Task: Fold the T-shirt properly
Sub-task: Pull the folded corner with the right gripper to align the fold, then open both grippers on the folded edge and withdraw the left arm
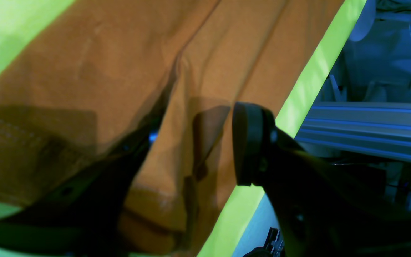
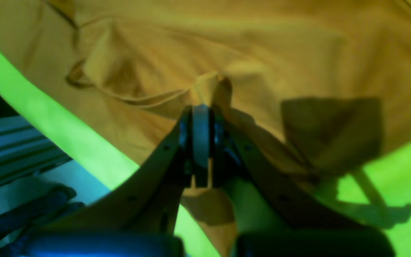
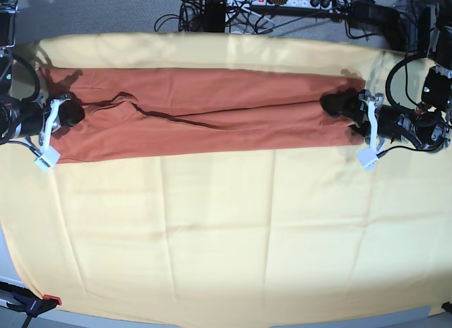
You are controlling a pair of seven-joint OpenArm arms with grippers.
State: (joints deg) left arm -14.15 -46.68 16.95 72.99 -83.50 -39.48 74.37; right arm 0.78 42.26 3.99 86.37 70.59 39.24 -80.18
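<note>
The right gripper (image 2: 201,107) pinches the T-shirt (image 3: 212,116). The left gripper (image 1: 194,142) stands open astride the hem. Uneven pulling could bunch the cloth (image 3: 226,236).

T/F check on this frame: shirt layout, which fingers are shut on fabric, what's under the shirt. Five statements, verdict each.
1. The T-shirt lies as a long narrow band across the far part of the table. True.
2. The right gripper has its fingers spread wide, clear of the fabric. False: its fingers are shut on a pinch of the T-shirt.
3. The left gripper has its fingers apart, with fabric lying between them. True; it is not clamped on the shirt.
4. The T-shirt rests directly on bare wood. False: a pale yellow cloth covers the table beneath it.
5. Both grippers are at the same end of the shirt. False: in the base view they sit at opposite ends.
</note>
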